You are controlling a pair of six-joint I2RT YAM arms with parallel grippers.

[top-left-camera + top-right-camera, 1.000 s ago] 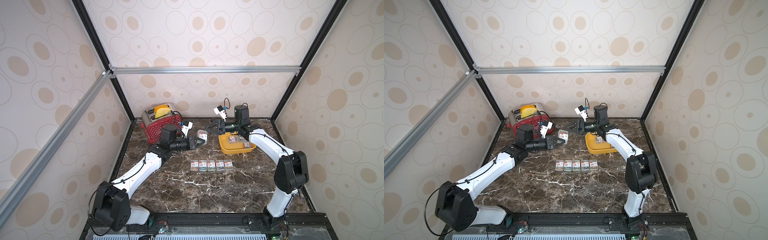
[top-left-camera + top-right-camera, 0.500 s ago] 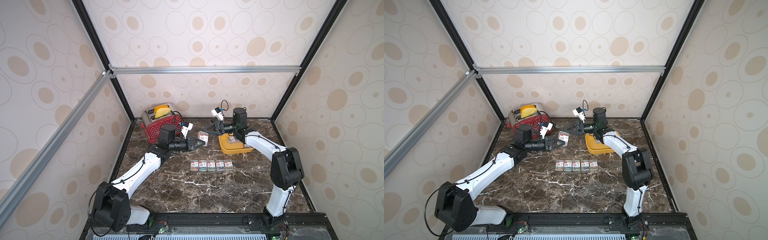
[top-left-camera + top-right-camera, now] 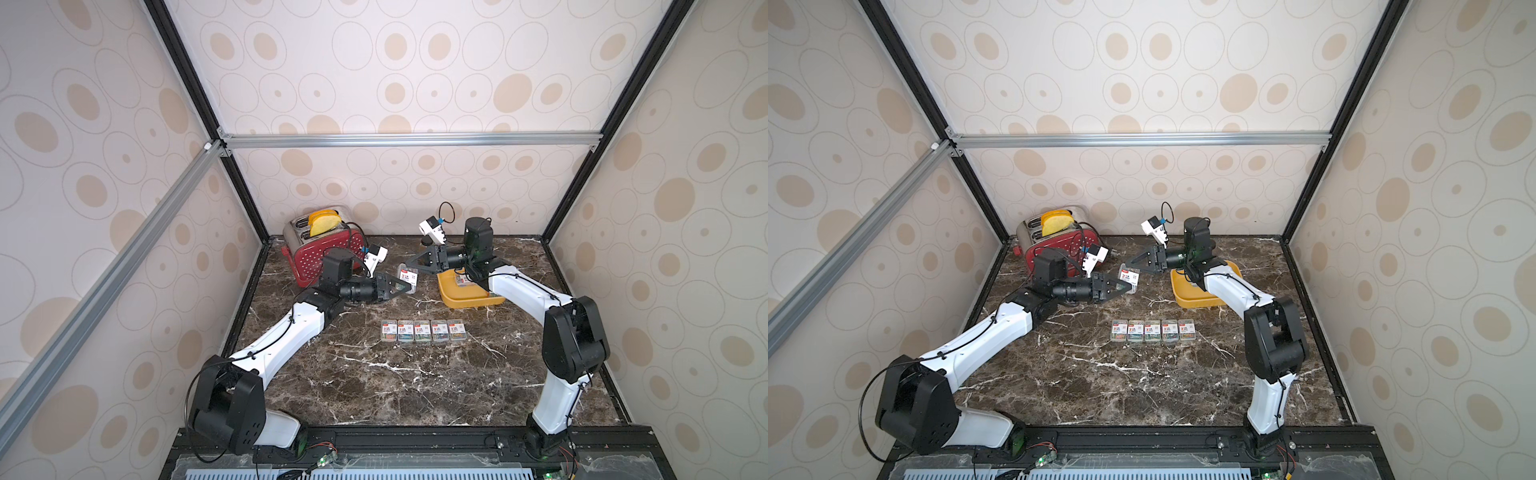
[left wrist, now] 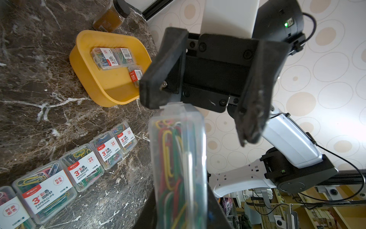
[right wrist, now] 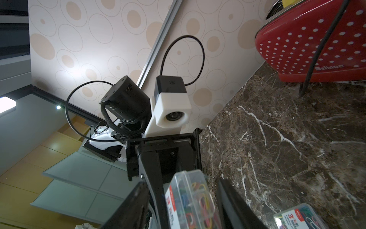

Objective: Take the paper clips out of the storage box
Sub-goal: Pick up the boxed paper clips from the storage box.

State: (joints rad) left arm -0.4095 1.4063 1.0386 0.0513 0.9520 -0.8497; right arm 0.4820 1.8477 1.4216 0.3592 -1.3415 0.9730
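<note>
My left gripper (image 3: pixel 402 286) (image 4: pixel 178 218) is shut on one clear case of paper clips (image 3: pixel 407 276) (image 3: pixel 1128 277) (image 4: pixel 178 158), held in the air left of the storage box. My right gripper (image 3: pixel 411 266) (image 5: pixel 184 208) reaches in from the far side. Its fingers (image 4: pixel 158 75) stand on either side of the case's free end (image 5: pixel 190 200), with gaps showing. The storage box, a yellow tray (image 3: pixel 461 300) (image 3: pixel 1196 301) (image 4: pixel 89 77), still holds cases (image 4: pixel 111 58). A row of several cases (image 3: pixel 423 330) (image 3: pixel 1153 330) (image 4: pixel 83 166) lies on the marble in front.
A red dotted toaster (image 3: pixel 322 253) (image 3: pixel 1054 245) (image 5: pixel 316 43) stands at the back left, its cord trailing onto the table. A brown black-capped bottle (image 4: pixel 111 16) stands just behind the tray. The enclosure walls close in on three sides.
The right arm shifted only slightly at the held case, and its jaws have narrowed around it. The left arm and its case stayed put.
</note>
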